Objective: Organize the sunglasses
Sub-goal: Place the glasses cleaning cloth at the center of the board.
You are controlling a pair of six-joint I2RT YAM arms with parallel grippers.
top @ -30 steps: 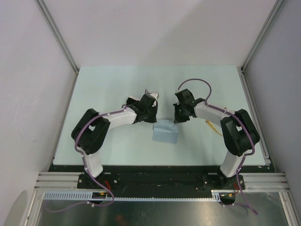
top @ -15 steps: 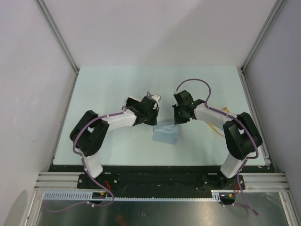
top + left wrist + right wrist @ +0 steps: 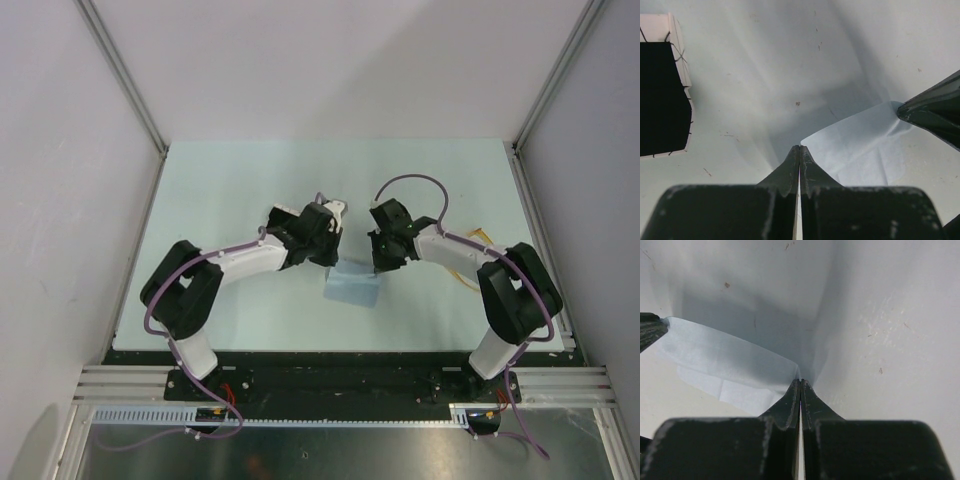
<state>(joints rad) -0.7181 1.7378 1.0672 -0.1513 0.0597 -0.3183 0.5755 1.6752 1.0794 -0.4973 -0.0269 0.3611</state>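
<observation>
Left pincer [image 3: 799,147] pressed shut on a blue-grey cloth [image 3: 860,145] corner, right pincer [image 3: 799,382] pinching the opposite corner, sunglasses [image 3: 462,274] behind right pincer, largely under its arm, visible frame strand diagonal, facing unclear.

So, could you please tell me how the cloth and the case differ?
The cloth is thin and pale blue; the case is boxy, white with a black inside. The left hand and right hand each pinch a cloth corner; neither touches the case.

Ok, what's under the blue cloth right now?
The left pincer and right pincer each pinch a far corner of the cloth. Beyond that edge only shadowed table shows. Anything beneath the rest is covered; the sunglasses lie apart, by the right arm.
</observation>
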